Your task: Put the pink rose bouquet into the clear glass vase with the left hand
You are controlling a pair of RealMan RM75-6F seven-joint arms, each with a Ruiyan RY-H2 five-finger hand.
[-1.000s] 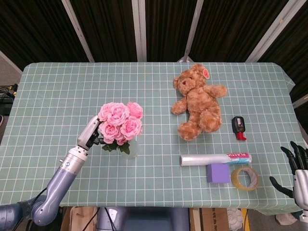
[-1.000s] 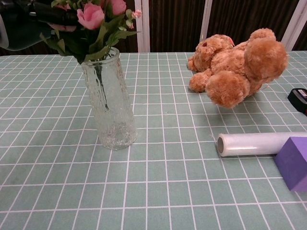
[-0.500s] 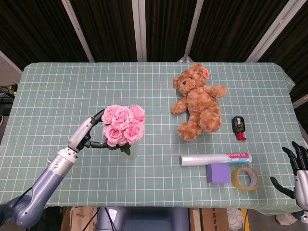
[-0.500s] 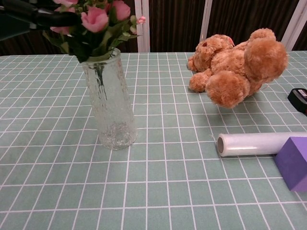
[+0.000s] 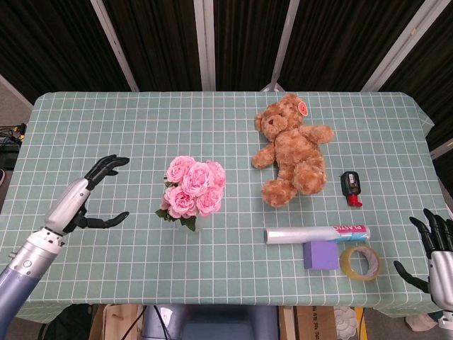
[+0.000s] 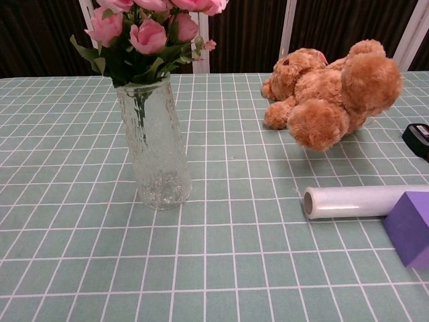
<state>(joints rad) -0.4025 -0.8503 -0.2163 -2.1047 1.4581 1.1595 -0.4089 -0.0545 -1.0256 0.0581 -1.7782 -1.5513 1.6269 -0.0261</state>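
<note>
The roses stand in the vase, stems down inside the glass, about midway from front to back of the table and left of centre. From the head view the blooms hide almost all of the vase; the chest view shows its upright textured body and the stems, but cuts off the top of the bouquet.

The left hand appears only in the head view, well left of the roses, released, fingers spread and holding nothing. The right hand sits at the near right corner, partly cut off, fingers apart and empty.

The bear lies far right of the vase. Near right are a film roll and a purple block, both partly cropped in the chest view. The tape ring shows from the head only.
</note>
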